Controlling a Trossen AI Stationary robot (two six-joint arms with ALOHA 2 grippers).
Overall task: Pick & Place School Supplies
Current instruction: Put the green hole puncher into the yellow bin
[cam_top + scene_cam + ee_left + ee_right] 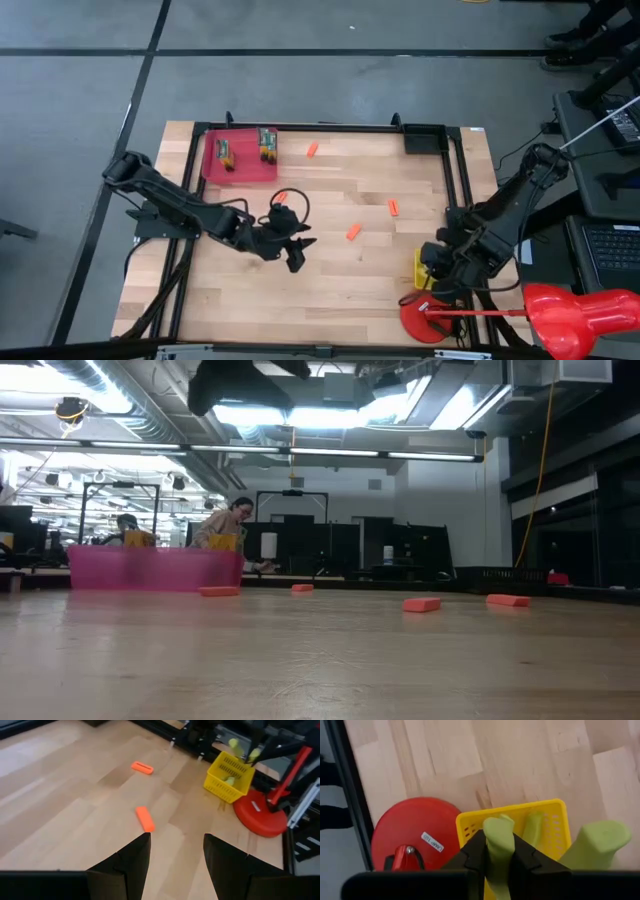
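Nearest you, at the desk's (330, 290) front right corner, your right gripper (496, 865) is pinching one yellow-green handle of a pair of pliers (499, 845); the second handle (596, 842) splays out beside it. Both hang over the yellow basket (470, 827), which sits touching a red disc base (407, 827).

Left gripper (292, 255) hovers above mid-desk, fingers (125, 865) spread, nothing between them. Just ahead of it lies one orange piece (145, 818); a second orange piece (142, 767) lies farther on, toward the basket side.

From above, four orange pieces lie loose on the wood, well apart: one mid-desk (353, 232), one right of centre (394, 207), one close by the left arm's wrist (281, 196), one near the back edge (312, 149).

Farthest back left, the pink tray (240, 172) holds a crayon box (267, 143) against its back right corner and a smaller item (225, 152) beside it; you cannot tell what that one is.

A person (225, 525) shows in the room beyond the desk.
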